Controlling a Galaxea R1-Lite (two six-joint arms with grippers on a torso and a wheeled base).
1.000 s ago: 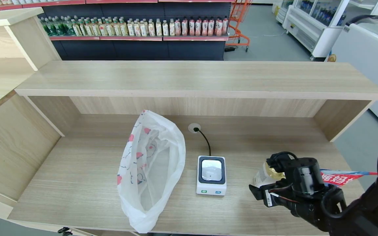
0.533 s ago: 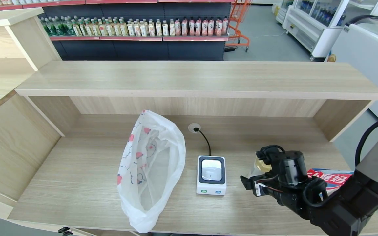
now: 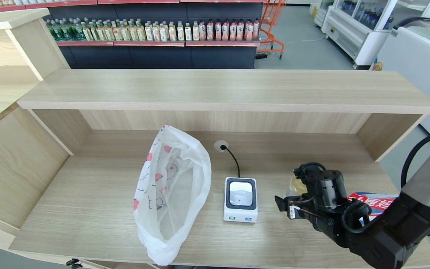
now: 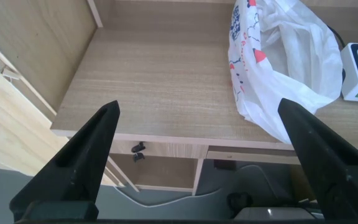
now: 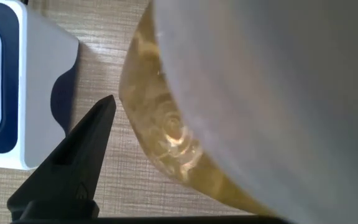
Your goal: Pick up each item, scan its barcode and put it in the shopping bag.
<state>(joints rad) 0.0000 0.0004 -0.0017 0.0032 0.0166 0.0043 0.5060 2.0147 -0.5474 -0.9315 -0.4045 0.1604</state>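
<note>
The yellowish clear packet (image 3: 294,185) sits under the right hand (image 3: 300,195), near the surface's (image 3: 88,209) right edge, between the scanner (image 3: 240,200) and a red snack bag (image 3: 373,201). Over the last second, hand and packet have shifted together toward the scanner. I cannot tell whether the packet is gripped yet, or whether the hand is closed. Gripping it, if that is still to be done, looks next, then scanning, then the shopping bag (image 3: 170,186).

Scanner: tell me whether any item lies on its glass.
No, the scanner has bare glass; the clear pack is off to its right.
</note>
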